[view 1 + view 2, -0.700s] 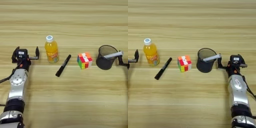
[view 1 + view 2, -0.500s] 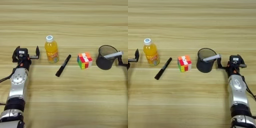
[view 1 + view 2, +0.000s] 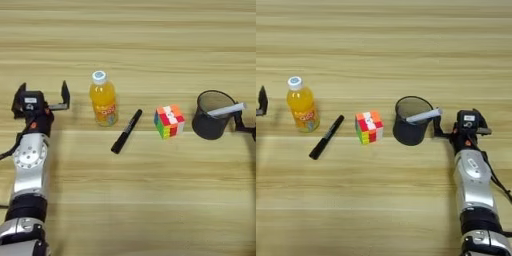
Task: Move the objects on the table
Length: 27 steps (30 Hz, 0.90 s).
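Note:
On the table [image 3: 150,200] stands an orange-juice bottle [image 3: 102,99] with a white cap. To its right lie a black marker [image 3: 126,131] and a multicoloured puzzle cube [image 3: 168,121]. Further right stands the black mesh pen cup [image 3: 412,121]. A white marker [image 3: 423,116] leans in it, its upper end sticking out over the right rim and its lower end hidden inside. My right gripper [image 3: 460,126] is open just right of the cup, one finger under the marker's free end. My left gripper [image 3: 42,93] is open, left of the bottle and apart from it.
Both forearms reach up from the near edge, the left arm [image 3: 30,170] at the far left and the right arm [image 3: 473,185] at the right. Bare wood stretches beyond the row of things and in front of it.

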Motion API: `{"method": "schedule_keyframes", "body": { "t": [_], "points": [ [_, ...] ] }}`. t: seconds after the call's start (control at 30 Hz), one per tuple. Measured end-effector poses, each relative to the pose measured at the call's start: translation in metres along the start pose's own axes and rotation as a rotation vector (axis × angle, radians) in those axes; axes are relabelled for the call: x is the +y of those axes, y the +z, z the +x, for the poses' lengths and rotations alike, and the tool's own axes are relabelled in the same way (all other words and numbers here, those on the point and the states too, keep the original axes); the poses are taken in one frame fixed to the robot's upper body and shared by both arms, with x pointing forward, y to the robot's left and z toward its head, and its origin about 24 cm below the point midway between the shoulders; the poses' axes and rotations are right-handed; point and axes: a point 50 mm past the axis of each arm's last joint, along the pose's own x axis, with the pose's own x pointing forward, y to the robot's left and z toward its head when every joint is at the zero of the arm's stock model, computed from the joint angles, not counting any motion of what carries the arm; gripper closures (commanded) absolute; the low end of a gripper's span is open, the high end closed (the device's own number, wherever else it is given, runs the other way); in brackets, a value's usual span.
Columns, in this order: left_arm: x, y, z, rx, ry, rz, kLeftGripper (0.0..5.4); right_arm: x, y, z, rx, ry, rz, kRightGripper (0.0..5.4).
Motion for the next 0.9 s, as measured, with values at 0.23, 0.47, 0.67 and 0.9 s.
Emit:
{"method": "schedule_keyframes", "body": {
  "t": [0.23, 0.47, 0.67, 0.9],
  "points": [
    [-0.008, 0.028, 0.005, -0.12, -0.033, -0.027, 0.02, 0.005, -0.001, 0.0, 0.002, 0.005, 0.006, 0.0],
    [-0.03, 0.05, 0.009, -0.151, -0.124, -0.044, 0.02, 0.01, -0.002, 0.0, 0.004, 0.004, 0.012, 0.0],
    [-0.047, 0.056, 0.01, -0.139, -0.207, -0.058, 0.02, 0.014, -0.002, 0.0, 0.004, -0.001, 0.006, 0.0],
    [-0.074, 0.056, 0.006, -0.107, -0.313, -0.096, 0.02, 0.019, -0.002, 0.0, 0.005, 0.006, 0.016, 0.0]
  ]
}}
